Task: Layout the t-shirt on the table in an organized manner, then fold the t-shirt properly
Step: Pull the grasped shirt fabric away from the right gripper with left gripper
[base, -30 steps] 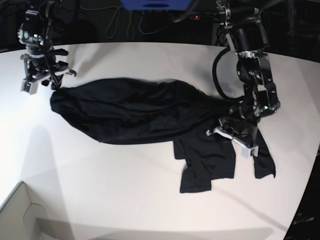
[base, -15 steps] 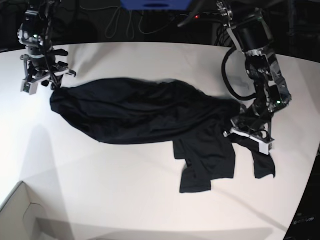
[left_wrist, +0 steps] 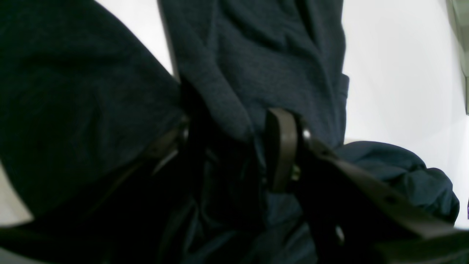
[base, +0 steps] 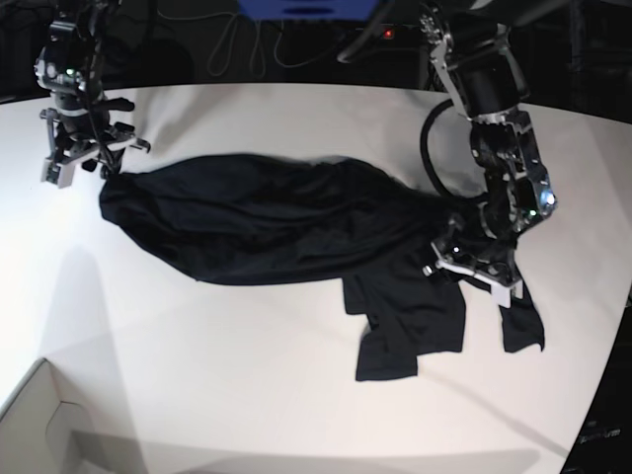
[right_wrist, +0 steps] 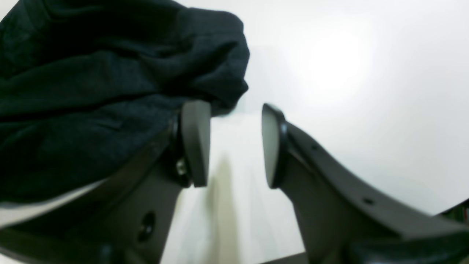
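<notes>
While t-shirt (base: 286, 222) lay bunched on desk (base: 247, 395), long axis ran between arms; left pincer (left_wrist: 234, 154) sat on its end, jaws parted around fold, grip unclear; right pincer (right_wrist: 234, 145) hung empty, part-open, beside opposite end.

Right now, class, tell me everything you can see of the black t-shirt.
The t-shirt is plain black, thin soft fabric, no print. It lies crumpled across the white table, bunched in a long mound, with flatter flaps spread toward the near edge. The left pincer is down among its folds, jaws apart with cloth between them. The right pincer, open and empty, sits at its other end.
</notes>
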Tool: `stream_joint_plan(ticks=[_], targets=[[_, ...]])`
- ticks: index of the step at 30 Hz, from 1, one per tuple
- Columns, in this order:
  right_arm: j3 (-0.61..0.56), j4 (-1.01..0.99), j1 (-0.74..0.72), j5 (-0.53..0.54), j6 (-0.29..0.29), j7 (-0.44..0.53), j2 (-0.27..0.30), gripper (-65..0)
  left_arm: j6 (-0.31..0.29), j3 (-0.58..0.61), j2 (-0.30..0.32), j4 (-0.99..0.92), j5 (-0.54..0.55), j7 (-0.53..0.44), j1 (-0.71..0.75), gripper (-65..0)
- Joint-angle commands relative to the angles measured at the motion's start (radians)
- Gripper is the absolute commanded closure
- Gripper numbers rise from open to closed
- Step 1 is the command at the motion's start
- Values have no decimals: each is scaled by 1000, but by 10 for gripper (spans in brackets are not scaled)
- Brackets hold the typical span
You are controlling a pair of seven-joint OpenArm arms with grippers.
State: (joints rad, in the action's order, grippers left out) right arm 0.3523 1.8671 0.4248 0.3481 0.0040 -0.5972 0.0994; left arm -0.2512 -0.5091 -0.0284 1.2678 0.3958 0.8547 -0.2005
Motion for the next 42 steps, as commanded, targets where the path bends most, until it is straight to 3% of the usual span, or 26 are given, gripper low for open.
stream_joint_plan(ticks=[1, 3, 7, 16, 26, 30, 42], targets=[[4, 15, -1, 7, 1, 24, 7, -236, -4, 2, 5, 13, 16, -24, -24, -254], [4, 15, 1, 7, 1, 24, 7, -236, -7, 2, 5, 10, 16, -25, -24, -215], [4, 15, 1, 7, 1, 24, 7, -236, -9, -1, 5, 11, 19, -25, -30, 0], [4, 15, 1, 7, 1, 24, 7, -236, -1, 0, -6, 20, 81, -18, -167, -2], [12, 13, 16, 6, 1, 24, 33, -236, 2, 2, -67, -30, 74, -32, -526, -2], [41, 15, 24, 6, 1, 24, 46, -236, 48, 0, -67, -152, 7, -113, -667, -2], [77, 15, 39, 7, 1, 24, 43, -236, 59, 2, -14, -273, 1, -186, -689, -4]])
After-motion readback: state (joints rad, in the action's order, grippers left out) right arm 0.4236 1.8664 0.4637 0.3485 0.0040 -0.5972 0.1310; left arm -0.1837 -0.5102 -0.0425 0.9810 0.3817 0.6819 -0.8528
